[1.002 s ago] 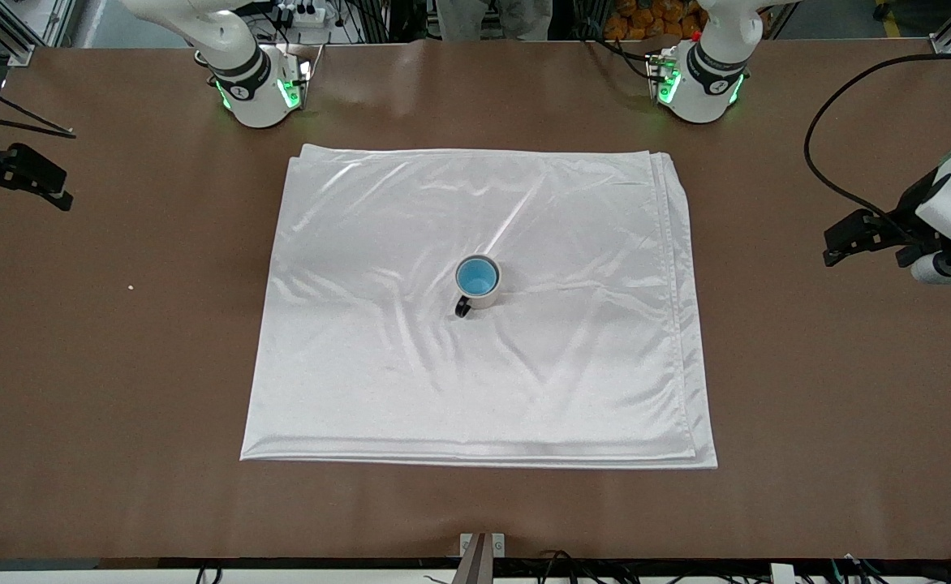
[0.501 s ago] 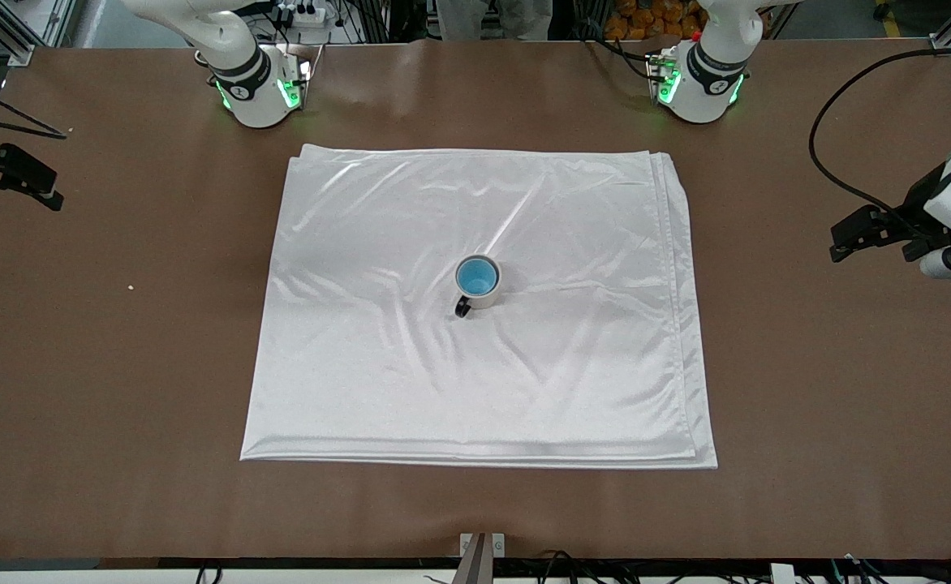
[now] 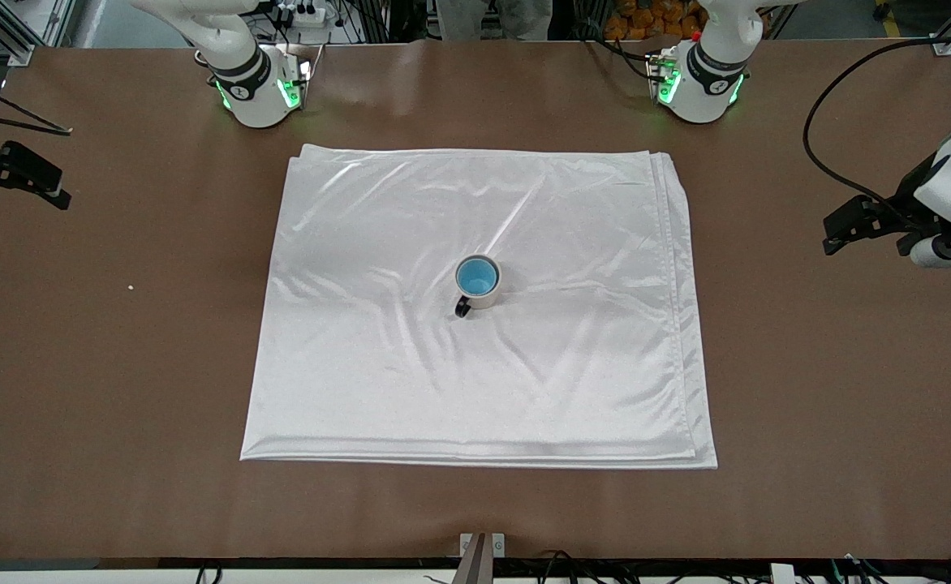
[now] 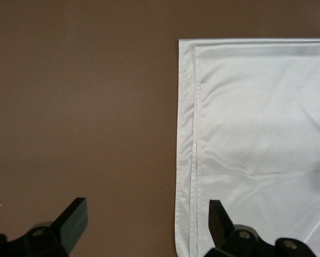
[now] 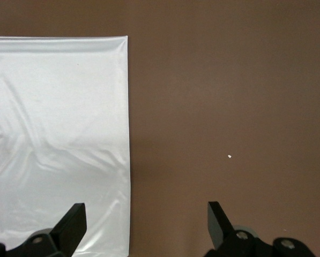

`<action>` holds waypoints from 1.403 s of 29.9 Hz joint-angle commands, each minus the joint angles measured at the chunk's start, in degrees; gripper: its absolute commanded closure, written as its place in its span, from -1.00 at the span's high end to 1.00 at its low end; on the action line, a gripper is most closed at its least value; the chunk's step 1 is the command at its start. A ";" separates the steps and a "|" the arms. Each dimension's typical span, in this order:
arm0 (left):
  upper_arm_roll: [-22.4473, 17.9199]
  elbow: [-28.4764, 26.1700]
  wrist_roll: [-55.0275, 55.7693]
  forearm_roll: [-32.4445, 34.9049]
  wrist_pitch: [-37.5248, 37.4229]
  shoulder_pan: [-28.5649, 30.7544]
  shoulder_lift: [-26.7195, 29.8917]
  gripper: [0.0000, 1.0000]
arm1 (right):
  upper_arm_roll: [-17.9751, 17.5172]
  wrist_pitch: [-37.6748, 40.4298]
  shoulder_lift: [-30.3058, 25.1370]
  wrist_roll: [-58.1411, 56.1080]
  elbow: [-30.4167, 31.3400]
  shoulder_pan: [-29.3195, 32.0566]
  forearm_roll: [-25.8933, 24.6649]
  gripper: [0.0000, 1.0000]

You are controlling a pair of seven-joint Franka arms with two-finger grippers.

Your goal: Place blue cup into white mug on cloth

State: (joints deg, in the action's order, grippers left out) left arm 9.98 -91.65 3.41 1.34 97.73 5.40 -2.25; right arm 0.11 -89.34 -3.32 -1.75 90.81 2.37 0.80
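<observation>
The blue cup (image 3: 476, 278) sits inside the white mug (image 3: 484, 296), and only its bright blue interior shows. The mug stands upright near the middle of the cloth (image 3: 378, 365), its black handle turned toward the front camera. My left gripper (image 3: 865, 229) hangs open and holds nothing over the bare table at the left arm's end. In the left wrist view the left gripper (image 4: 147, 214) is out beside the cloth's layered edge (image 4: 194, 160). My right gripper (image 3: 17, 182) hangs open over the right arm's end of the table. In the right wrist view the right gripper (image 5: 145, 214) is out beside the cloth's edge (image 5: 117, 134), with nothing in it.
The brown table (image 3: 808, 389) extends bare around the cloth on all sides. A tiny white speck (image 3: 130, 286) lies toward the right arm's end. A black cable (image 3: 828, 105) loops by the left arm. Both arm bases (image 3: 256, 89) (image 3: 699, 85) stand along the robots' edge of the table.
Both grippers have drifted slightly above the table's ends. The mug with the cup in it and the cloth have not moved.
</observation>
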 commanded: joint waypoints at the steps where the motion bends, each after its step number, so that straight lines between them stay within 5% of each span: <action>1: -1.10 -1.60 -1.57 -1.43 -0.53 -0.48 2.08 1.00 | -1.07 -0.04 0.15 -0.71 -0.10 1.49 1.05 1.00; 42: -2.24 -2.66 -0.69 -1.08 -1.23 -0.74 3.92 1.00 | -0.99 0.22 0.24 -0.97 0.42 1.32 0.61 1.00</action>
State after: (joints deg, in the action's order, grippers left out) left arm 8.62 -93.76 3.40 1.33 97.08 5.32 0.82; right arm 0.04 -89.15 -2.94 -1.80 91.18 2.42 0.94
